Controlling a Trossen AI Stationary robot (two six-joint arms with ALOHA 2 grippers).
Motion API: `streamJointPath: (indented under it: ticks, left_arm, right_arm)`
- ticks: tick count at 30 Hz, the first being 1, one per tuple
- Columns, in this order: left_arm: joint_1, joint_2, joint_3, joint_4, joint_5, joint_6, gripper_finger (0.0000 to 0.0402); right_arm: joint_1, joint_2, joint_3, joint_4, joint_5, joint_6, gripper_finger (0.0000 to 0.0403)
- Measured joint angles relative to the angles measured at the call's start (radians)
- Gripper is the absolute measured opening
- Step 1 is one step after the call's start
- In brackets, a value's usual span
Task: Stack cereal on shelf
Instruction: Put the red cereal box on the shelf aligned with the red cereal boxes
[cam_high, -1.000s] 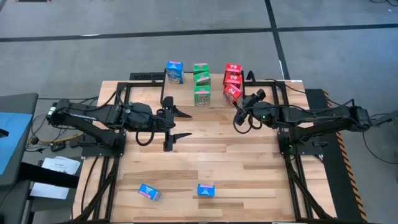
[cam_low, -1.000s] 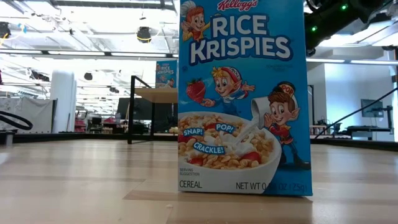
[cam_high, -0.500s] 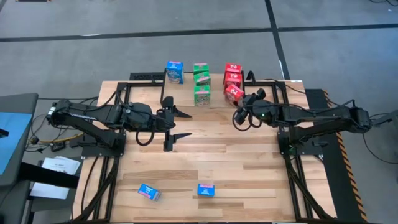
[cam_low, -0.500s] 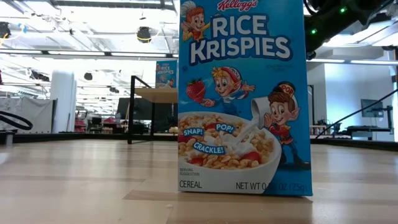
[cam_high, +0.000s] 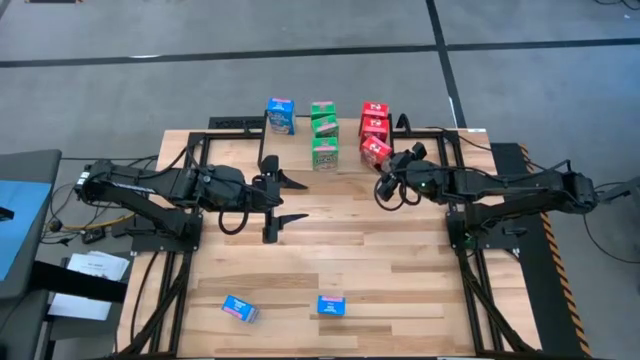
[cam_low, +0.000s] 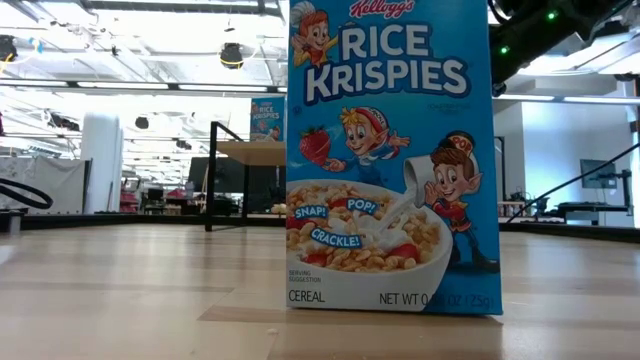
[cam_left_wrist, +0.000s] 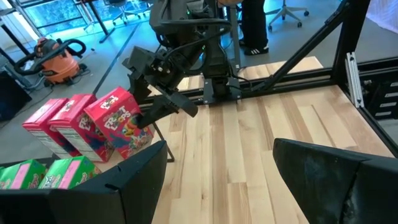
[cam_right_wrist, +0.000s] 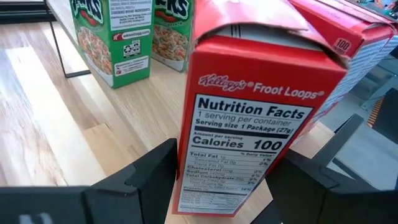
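Table (cam_high: 400, 260): slatted light wood on a black frame; grey floor around it, a bright open hall beyond.
Near edge: two blue boxes (cam_high: 331, 305), one standing upright, the other (cam_high: 238, 308) lying askew, well apart.
Left hand (cam_high: 287, 200): fingers spread, empty, over mid-table.
Right hand (cam_high: 384, 170): pinching the nearest red box (cam_right_wrist: 249, 118), upright, long axis vertical.
Shelf (cam_low: 250, 150): far edge; carries an upright blue box (cam_high: 281, 115), green boxes (cam_high: 323, 135) and red boxes (cam_high: 373, 118) in rows.
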Motion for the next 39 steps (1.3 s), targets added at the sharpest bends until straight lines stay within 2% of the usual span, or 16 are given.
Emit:
streamJointPath:
  ticks: [39]
  left_arm:
    - [0.0, 0.0, 0.0, 0.001, -0.001, 0.0, 0.0284]
  right_arm:
    - [-0.002, 0.0, 0.0, 0.012, 0.001, 0.008, 0.0256]
